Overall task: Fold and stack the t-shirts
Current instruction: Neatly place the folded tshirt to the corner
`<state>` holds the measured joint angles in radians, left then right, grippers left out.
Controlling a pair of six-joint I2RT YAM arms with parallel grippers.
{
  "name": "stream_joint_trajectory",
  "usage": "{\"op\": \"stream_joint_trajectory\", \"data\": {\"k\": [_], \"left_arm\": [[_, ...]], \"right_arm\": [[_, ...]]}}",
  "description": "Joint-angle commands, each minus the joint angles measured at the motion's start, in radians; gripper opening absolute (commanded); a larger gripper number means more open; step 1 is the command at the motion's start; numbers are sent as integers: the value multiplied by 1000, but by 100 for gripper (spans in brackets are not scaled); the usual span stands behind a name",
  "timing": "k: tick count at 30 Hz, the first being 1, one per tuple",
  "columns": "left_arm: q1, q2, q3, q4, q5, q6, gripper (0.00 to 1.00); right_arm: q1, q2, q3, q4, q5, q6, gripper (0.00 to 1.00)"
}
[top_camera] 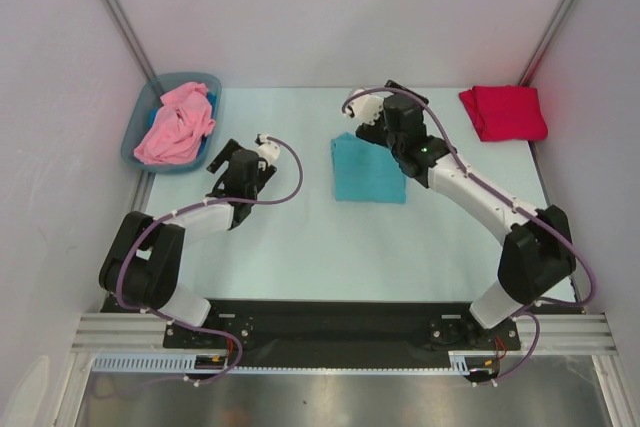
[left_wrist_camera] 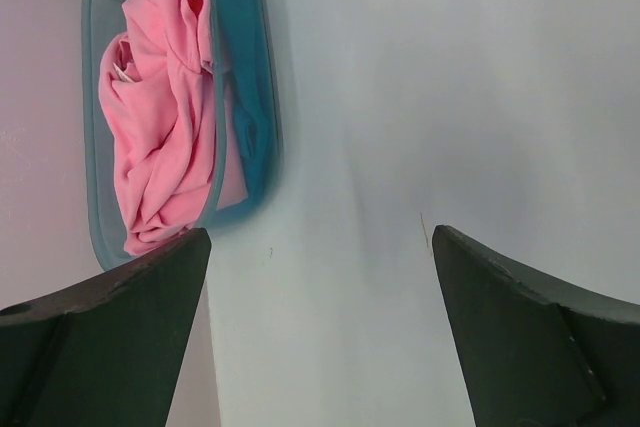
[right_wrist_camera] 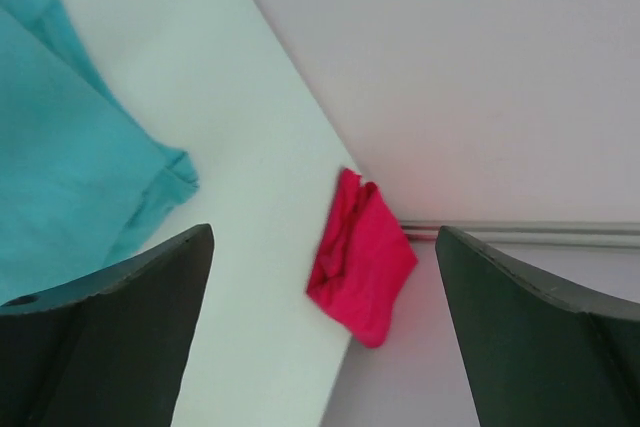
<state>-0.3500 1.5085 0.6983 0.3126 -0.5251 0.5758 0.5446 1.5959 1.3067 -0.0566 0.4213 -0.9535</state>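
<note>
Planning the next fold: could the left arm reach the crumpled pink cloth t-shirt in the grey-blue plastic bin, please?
Probably yes: the open left gripper hovers beside the plastic bin; the pink t-shirt lies uncovered.

Both the left arm [top_camera: 200, 222] and the right arm [top_camera: 470, 187] alternate glossy black joint housings with smooth white link shells, and a thin purple cable [top_camera: 301, 175] loops loosely along each (a small green light [top_camera: 424, 151] glows on the right arm's black forearm). Seen from the wrist cameras, the fingers [left_wrist_camera: 120, 347] are broad, matte, dark wedges with bevelled edges, tapering toward the tips.
</note>
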Motion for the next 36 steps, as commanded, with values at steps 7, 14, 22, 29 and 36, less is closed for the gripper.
{"op": "stream_joint_trajectory", "data": {"k": [7,14,22,29,36], "left_arm": [[6,-36,15,5,2,-16,100],[8,-51,3,19,-12,-7,100],[8,-50,6,16,-16,-10,100],[8,-51,4,14,-16,-10,100],[8,-56,3,13,-13,-8,100]], "right_arm": [[-3,-143,-10,-439,-337,348,89],[179,-289,-401,-246,-142,147,95],[328,-323,-572,-147,-3,-13,95],[377,-252,-658,-5,48,-108,95],[377,-171,-646,9,-15,-91,95]]}}
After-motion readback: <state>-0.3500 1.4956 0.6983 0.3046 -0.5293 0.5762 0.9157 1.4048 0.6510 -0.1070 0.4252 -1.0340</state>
